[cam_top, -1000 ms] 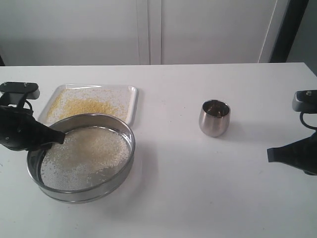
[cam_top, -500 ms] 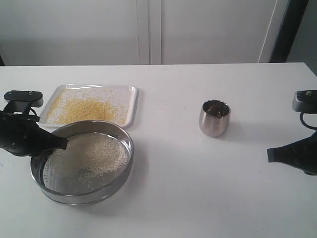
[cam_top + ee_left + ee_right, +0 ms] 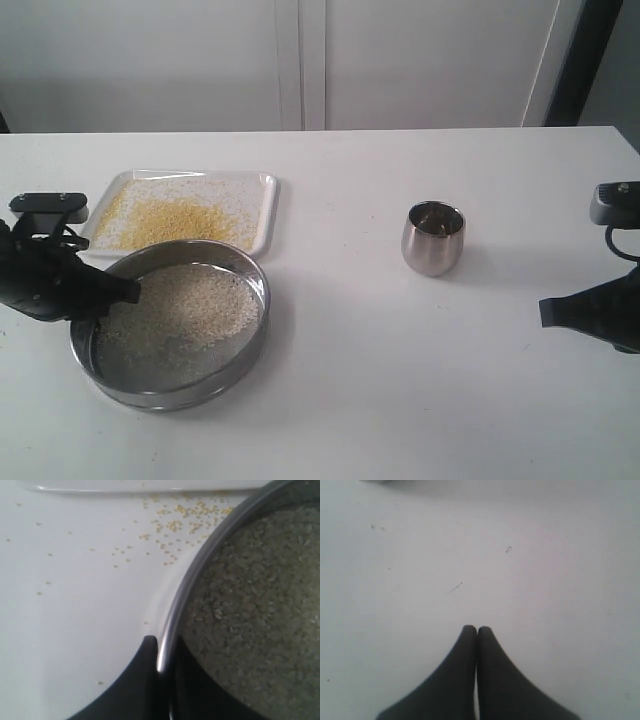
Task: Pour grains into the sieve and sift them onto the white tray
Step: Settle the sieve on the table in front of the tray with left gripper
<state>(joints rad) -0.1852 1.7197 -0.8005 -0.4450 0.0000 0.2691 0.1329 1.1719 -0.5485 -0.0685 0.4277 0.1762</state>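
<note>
- The left hand (image 3: 130, 290) is pinched narrow on the rim of the sieve (image 3: 170, 396), at the sieve's 9 o'clock in the exterior view. The left wrist view shows one finger outside the steel wall and one inside it.
- The sieve sits at the near left of the tabletop (image 3: 400, 380). I cannot tell whether it rests there or hangs just above.
- Pale, coarser grains (image 3: 185, 305) cover most of the mesh, thickest toward 12 o'clock.
- The white tray (image 3: 268, 215) lies at the sieve's 12 o'clock, its near edge just beside the sieve's far rim (from this angle the two seem to overlap). A golden-yellow heap fills its middle.
- A scatter of yellow specks (image 3: 175, 525) lies on the tabletop between the tray's edge and the sieve's rim (image 3: 200, 565).
- A steel cup (image 3: 433, 238) stands upright at the sieve's 2 o'clock, well apart from it.
- The right hand (image 3: 545, 312) is at the cup's 4 o'clock, its fingers pressed together on nothing (image 3: 477, 630), over bare tabletop.
</note>
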